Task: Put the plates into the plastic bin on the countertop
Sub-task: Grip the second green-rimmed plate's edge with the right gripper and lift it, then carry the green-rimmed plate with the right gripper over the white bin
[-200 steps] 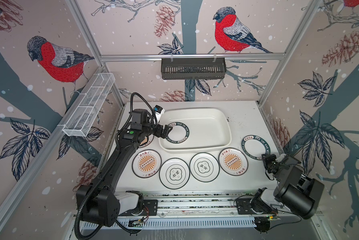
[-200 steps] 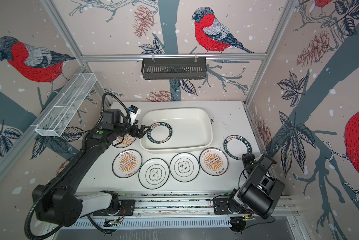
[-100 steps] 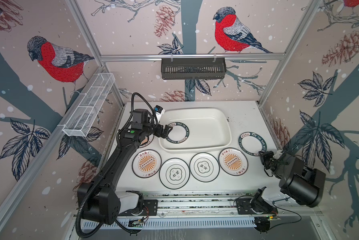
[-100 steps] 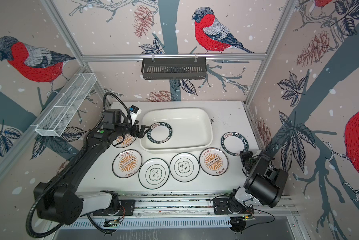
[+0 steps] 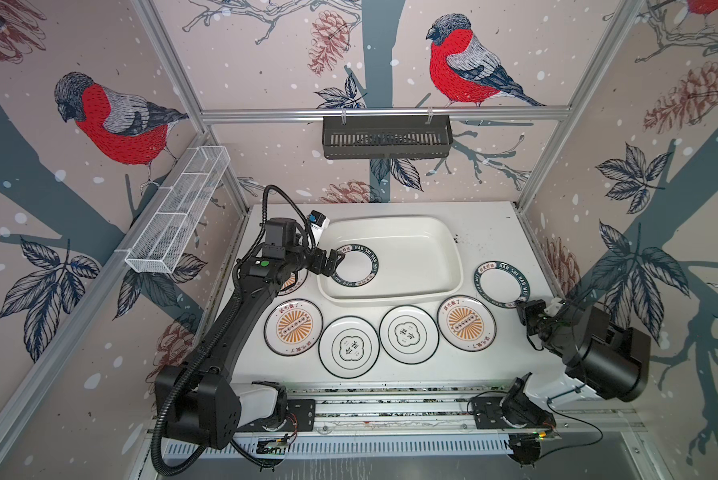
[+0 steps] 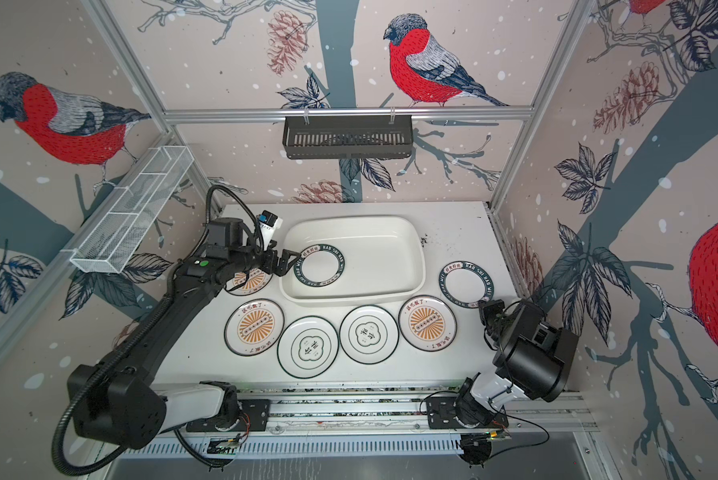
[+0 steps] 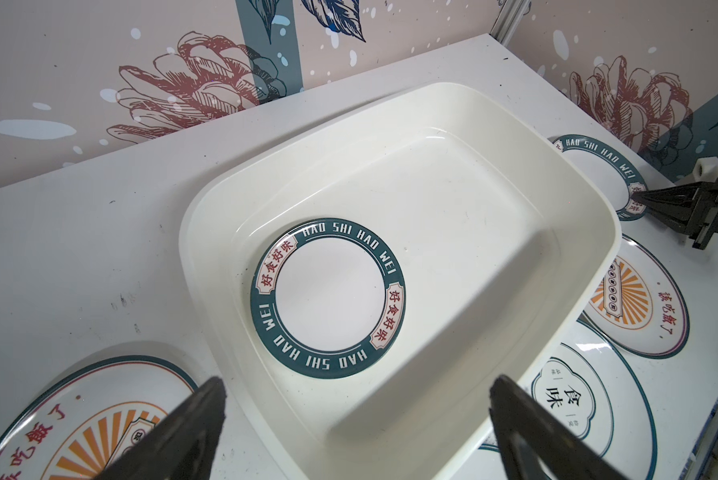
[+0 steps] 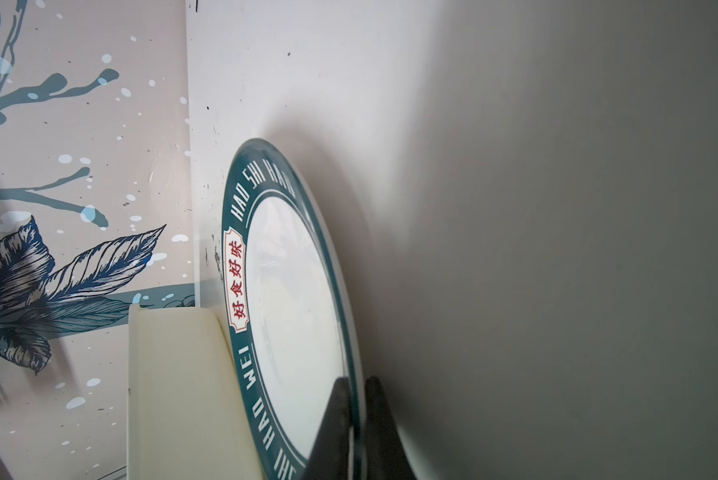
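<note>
At the front, four plates (image 5: pixel 408 334) are lying flat in a row on the tabletop (image 5: pixel 490 224), waiting their turn. Just beyond, the right end effector (image 8: pixel 356 419) is pinching the near rim of a lettered plate (image 5: pixel 502 284) beside the plastic bin (image 5: pixel 411 245), probably since a flat plate offers only its edge. Farther back, the left end effector (image 5: pixel 331 262) is hovering wide open at the bin's left end, where another lettered plate (image 5: pixel 356 266) is resting inside, seemingly delivered.

One plate (image 5: pixel 356 268) lies in the bin (image 5: pixel 419 245); four plates (image 5: pixel 408 334) line its front; right plate (image 5: pixel 501 282) and left plate (image 6: pixel 249 286) flank it.
</note>
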You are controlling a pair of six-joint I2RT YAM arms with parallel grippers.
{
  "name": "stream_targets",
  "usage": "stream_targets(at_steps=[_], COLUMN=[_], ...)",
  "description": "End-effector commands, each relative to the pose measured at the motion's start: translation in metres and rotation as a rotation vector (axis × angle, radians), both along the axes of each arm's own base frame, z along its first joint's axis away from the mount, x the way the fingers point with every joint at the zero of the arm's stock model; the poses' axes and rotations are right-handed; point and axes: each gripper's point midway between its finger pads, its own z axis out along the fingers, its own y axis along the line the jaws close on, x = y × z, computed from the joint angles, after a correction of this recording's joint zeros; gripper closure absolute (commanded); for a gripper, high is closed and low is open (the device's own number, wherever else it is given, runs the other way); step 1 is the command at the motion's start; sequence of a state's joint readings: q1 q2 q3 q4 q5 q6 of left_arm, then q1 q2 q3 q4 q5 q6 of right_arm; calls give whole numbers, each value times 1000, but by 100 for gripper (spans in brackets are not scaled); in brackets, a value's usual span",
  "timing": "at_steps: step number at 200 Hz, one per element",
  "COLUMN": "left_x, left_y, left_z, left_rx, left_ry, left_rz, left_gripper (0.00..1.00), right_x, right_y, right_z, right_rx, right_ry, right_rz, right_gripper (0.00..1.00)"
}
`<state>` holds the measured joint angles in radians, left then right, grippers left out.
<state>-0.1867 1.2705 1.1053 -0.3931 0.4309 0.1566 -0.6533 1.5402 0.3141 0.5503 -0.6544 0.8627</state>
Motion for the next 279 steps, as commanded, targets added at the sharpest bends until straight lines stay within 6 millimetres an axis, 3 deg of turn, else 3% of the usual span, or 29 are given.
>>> stream_targets(at_steps=[1,126,182,225,253,279], left_x=[3,3,1,2,3,2], left_y=[-1,9,11,10,8,8], left_z=[9,20,20,21,24,23], left_rx=[1,36,39,33,21,19], left_ry=[-32,-64,-65,-62,-63,-60], left_rz=[-7,39,46,44,42,41], left_gripper=[2,2,2,2,2,2], right_x=[-3,34,48,67,79,90], right_y=[1,-12,-3,28,64,111], right_z=[-4,68,110,154,187,206], right_rx=[11,-38,-137,-179,-201,-215], right_ry=[23,-158,-177,-237,-296,-336], right_rz=[-13,-3,61,154,240,339], right_gripper=[96,99,99,99,99,99])
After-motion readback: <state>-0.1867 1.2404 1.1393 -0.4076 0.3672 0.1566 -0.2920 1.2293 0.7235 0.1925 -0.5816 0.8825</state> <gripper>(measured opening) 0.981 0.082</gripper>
